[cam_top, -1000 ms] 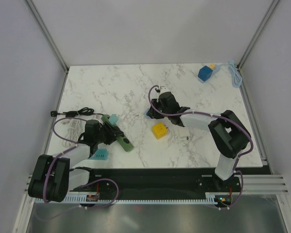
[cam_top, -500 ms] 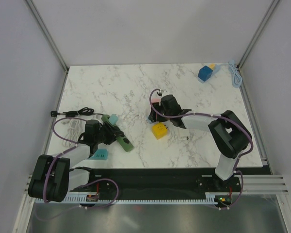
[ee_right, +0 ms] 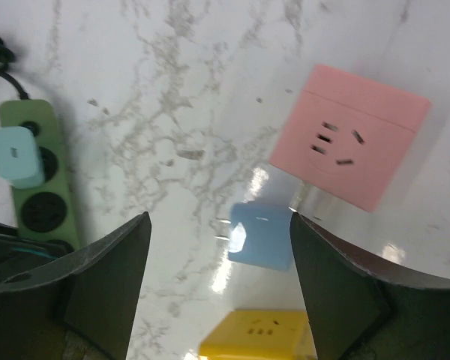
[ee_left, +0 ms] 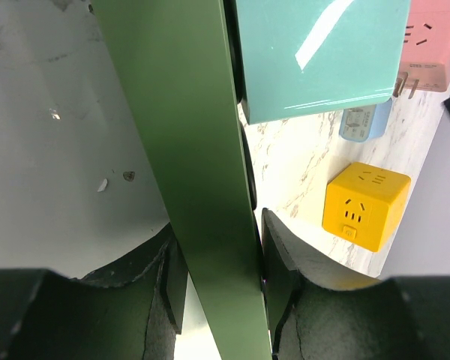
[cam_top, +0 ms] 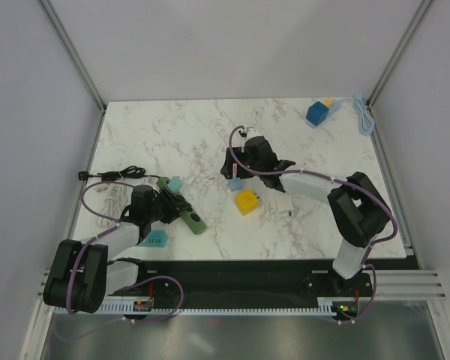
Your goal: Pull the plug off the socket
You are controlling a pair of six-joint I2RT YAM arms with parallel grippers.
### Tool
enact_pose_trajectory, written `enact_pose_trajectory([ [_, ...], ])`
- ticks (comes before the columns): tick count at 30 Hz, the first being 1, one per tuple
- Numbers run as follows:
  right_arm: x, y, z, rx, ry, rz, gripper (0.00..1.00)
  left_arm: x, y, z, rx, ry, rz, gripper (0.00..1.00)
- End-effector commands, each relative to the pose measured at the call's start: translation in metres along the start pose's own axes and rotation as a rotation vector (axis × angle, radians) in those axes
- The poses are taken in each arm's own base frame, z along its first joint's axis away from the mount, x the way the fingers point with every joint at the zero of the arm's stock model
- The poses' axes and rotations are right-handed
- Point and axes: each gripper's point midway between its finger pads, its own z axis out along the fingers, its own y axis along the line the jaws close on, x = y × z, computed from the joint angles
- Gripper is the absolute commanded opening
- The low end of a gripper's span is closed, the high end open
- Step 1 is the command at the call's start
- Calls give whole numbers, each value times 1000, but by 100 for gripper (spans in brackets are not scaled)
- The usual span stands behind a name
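A green power strip (cam_top: 182, 205) lies at the left with a teal plug (cam_top: 175, 183) seated in its far end. My left gripper (cam_top: 162, 207) is shut on the strip's long sides, seen close as the strip (ee_left: 187, 150) clamped between both fingers (ee_left: 281, 262), teal plug (ee_left: 322, 52) above. My right gripper (ee_right: 219, 229) stands open over a light blue plug (ee_right: 262, 236) that lies loose on the marble, touching neither finger. Beside that plug sits a pink socket cube (ee_right: 349, 139). In the top view the right gripper (cam_top: 236, 171) hovers mid-table above the blue plug (cam_top: 234, 184).
A yellow socket cube (cam_top: 247, 201) sits just in front of the right gripper, with a white adapter (cam_top: 285, 204) to its right. A teal block (cam_top: 157, 238) lies near the left arm. White and black cables (cam_top: 114, 187) coil at far left. A blue cube (cam_top: 317, 112) and pale cable (cam_top: 364, 114) are at the back right.
The right gripper's jaws have opened from shut and the light blue plug now lies free on the table under them. The left gripper has kept its hold on the strip.
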Motion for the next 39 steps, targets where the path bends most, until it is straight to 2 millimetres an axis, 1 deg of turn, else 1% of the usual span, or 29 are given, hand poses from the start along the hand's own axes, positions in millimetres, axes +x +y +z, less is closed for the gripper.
enact_pose_trajectory([
  [1,-29,57,3,-148,-55,1,83,4,-12,-3,74,18,100,2],
  [3,-30,76,10,-196,-58,4,85,3,-12,-4,71,15,101,2],
  [4,-27,90,10,-236,-46,0,86,3,-12,-4,71,13,103,2],
  [5,-27,97,12,-258,-45,2,86,2,-13,-4,73,11,104,2],
  [6,-27,106,18,-278,-43,10,87,3,-14,-5,75,16,105,2],
  [7,-22,116,21,-304,-30,5,87,3,-15,-5,80,16,103,2],
  [8,-20,123,24,-321,-22,8,87,3,-15,-5,78,16,101,2],
  [9,-19,129,31,-337,-17,10,87,4,-14,-5,80,16,100,2],
  [10,-13,139,33,-361,0,21,87,4,-15,-6,82,13,103,2],
  [11,-10,144,36,-373,10,24,87,3,-14,-6,79,12,104,2],
  [12,-8,148,44,-383,14,28,87,4,-13,-6,73,12,102,2],
  [13,-3,157,46,-396,23,31,87,4,-12,-6,71,14,103,2],
  [14,0,161,48,-404,29,29,87,4,-14,-7,75,12,103,2],
  [15,4,167,54,-413,39,28,88,5,-13,-7,76,18,102,2],
  [17,12,170,62,-415,55,33,88,7,-11,-7,75,21,98,2],
  [18,12,177,62,-427,54,29,87,7,-12,-8,76,18,100,2],
  [20,20,179,69,-427,69,36,86,6,-11,-8,75,17,102,2],
  [21,20,183,70,-433,70,35,84,5,-13,-8,79,14,101,2],
  [22,21,183,72,-428,72,43,84,6,-12,-8,77,17,99,2],
  [23,27,182,77,-425,85,50,82,6,-14,-8,81,17,99,2],
  [24,28,183,80,-427,91,54,79,7,-12,-8,80,20,98,2],
  [25,27,186,79,-436,92,56,77,7,-13,-8,82,21,98,2],
  [26,30,185,82,-433,97,63,74,9,-11,-8,79,24,95,2],
  [27,30,189,83,-442,96,75,69,8,-11,-8,80,21,96,2],
  [28,31,191,83,-452,99,80,68,8,-11,-8,78,18,98,2],
  [33,40,201,89,-479,121,95,66,8,-13,-9,85,22,97,2],
  [37,42,202,92,-476,119,99,64,9,-10,-9,79,19,98,2],
  [39,42,202,93,-476,117,103,59,10,-10,-9,79,23,98,2],
])
